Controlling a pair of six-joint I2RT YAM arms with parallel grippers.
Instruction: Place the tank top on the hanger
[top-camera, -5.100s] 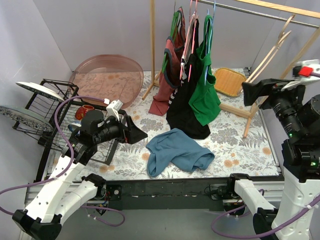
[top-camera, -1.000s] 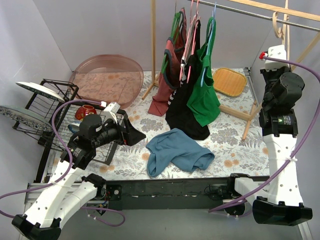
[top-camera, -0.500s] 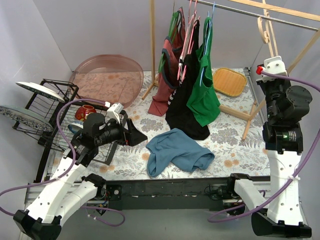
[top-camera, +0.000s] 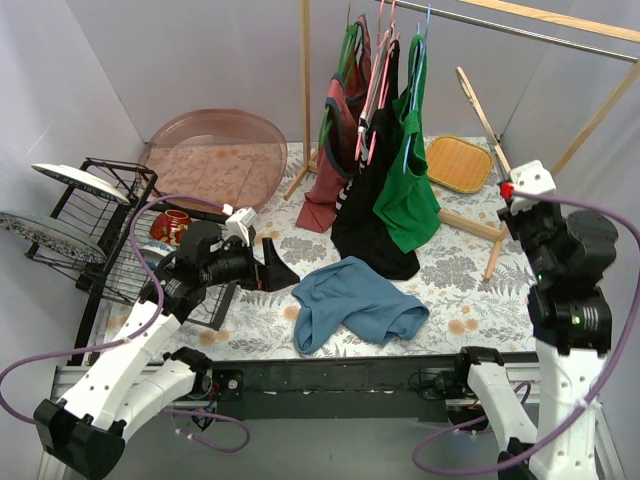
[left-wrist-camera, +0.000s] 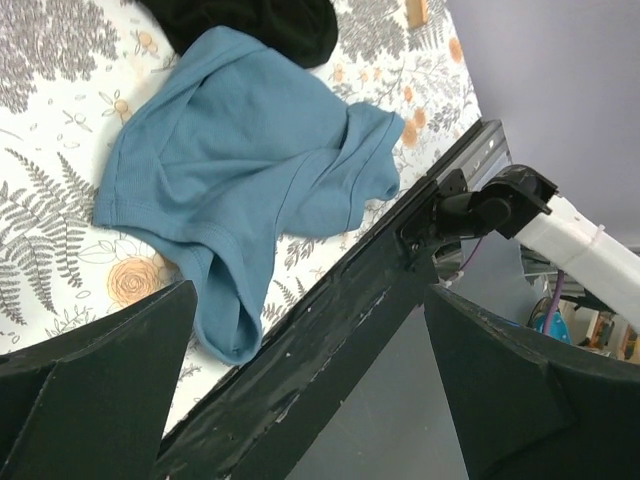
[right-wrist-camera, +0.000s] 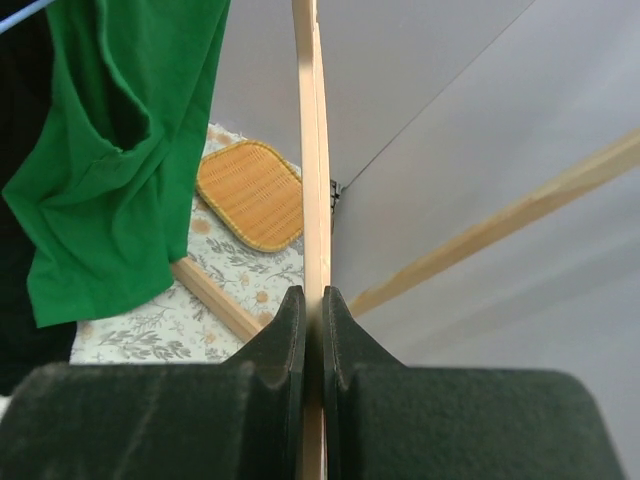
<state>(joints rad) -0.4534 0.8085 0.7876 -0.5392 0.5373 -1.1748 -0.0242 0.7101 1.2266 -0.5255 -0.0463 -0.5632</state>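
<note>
Right claw (right-wrist-camera: 312, 305) clamped on hanger (right-wrist-camera: 310, 150), held upright at right. Left claw (top-camera: 278, 270) spread wide, empty, just left of tank top (top-camera: 350, 300), which lies crumpled near centre. Step, I judge: carrying hanger to garment. Next: lower hanger, left claw pinches strap.

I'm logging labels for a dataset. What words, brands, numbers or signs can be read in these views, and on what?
No text can be read in any view.
Tank top: plain fabric, no print or tag showing.
Hanger: bare wood, no mark visible.
Green top: plain, no print visible.
</note>
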